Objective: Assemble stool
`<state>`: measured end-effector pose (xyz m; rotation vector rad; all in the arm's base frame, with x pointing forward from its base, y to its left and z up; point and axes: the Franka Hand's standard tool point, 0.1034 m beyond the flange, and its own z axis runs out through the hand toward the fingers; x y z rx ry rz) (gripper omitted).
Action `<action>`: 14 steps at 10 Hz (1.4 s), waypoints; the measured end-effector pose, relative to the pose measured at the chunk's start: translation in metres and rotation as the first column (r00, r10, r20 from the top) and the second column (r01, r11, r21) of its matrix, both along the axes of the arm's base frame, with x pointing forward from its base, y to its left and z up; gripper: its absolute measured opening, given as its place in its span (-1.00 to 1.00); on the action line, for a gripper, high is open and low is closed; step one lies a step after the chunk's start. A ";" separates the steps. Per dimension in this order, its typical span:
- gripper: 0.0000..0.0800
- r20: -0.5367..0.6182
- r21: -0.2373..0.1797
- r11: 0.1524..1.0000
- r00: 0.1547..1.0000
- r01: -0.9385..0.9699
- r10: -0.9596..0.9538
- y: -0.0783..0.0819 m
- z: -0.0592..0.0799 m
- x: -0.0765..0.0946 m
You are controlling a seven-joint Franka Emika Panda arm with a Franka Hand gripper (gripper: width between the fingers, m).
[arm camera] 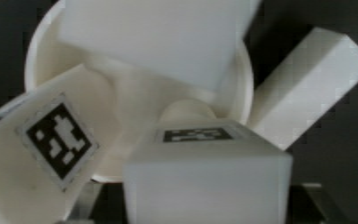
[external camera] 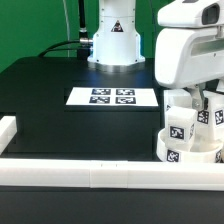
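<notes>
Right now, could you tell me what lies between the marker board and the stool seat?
In the exterior view, only bare black table separates the marker board from the stool seat.

The black table [external camera: 60, 110] is open around the marker board [external camera: 113, 97]. At about 4 o'clock the round seat [external camera: 190, 148] with upright leg blocks [external camera: 180, 122] crowds the corner. The white border rail [external camera: 100, 176] closes 6 o'clock.

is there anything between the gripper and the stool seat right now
Yes, the held leg block. The gripper is shut on a leg block directly over the round seat, where other leg blocks already stand.
</notes>
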<state>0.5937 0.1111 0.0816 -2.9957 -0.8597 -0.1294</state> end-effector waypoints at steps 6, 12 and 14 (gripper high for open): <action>-0.15 -0.029 0.037 0.933 0.934 0.358 -0.357 0.002 0.000 0.000; -0.15 -0.115 0.069 0.610 0.613 0.790 -0.781 0.005 -0.001 -0.002; -0.15 -0.129 0.058 0.485 0.488 0.873 -0.863 0.008 -0.002 -0.003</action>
